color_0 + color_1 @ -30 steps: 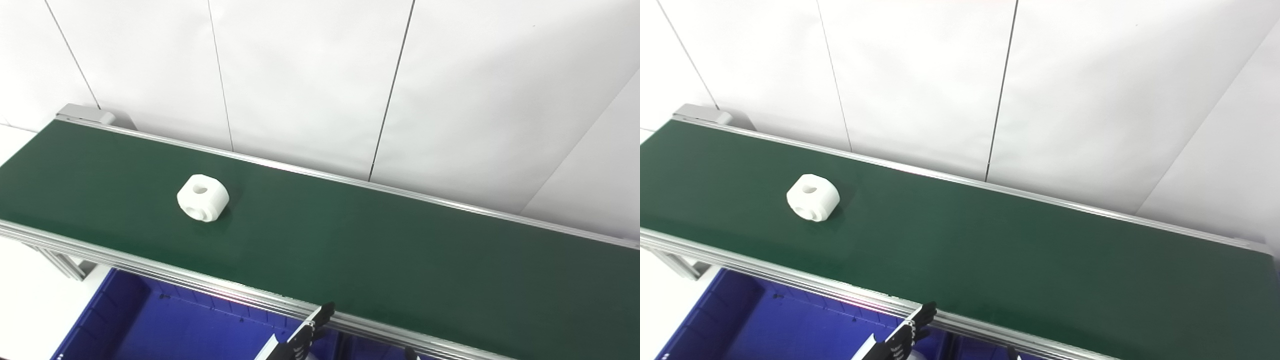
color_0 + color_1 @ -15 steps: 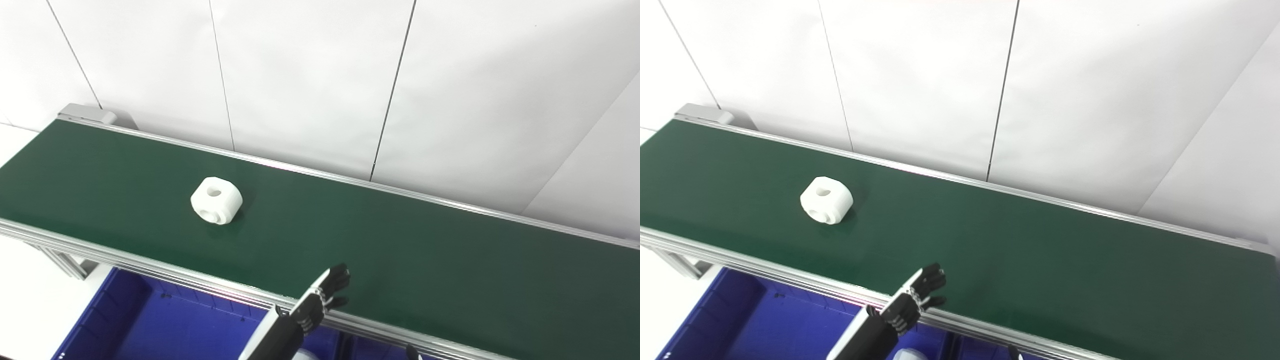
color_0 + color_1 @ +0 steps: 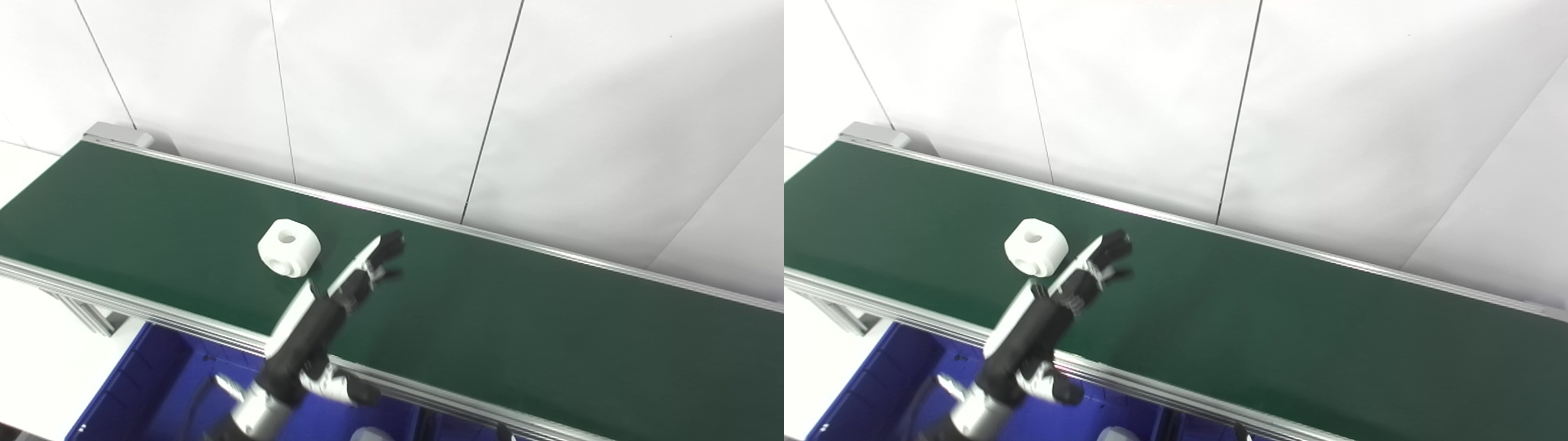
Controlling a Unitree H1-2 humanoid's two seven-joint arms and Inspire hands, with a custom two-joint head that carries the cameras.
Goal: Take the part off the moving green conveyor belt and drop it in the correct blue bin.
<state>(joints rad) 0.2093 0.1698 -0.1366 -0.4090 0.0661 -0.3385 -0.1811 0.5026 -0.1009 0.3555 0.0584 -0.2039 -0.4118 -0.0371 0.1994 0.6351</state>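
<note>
A white blocky part with a round hole on top lies on the green conveyor belt, left of the middle. My left hand is stretched out over the belt just to the right of the part, a short gap away and not touching it. Its fingers are extended and apart, and it holds nothing. The same hand shows in the right eye view beside the part. Only a fingertip of my right hand is in view, at the bottom edge.
A blue bin sits below the belt's near aluminium rail, at the bottom left. A pale object peeks in at the bottom edge. A white panelled wall stands behind the belt.
My left arm has reached up from the near rail out over the belt, to beside the part. The part has travelled to the right. The camera has shifted slightly.
</note>
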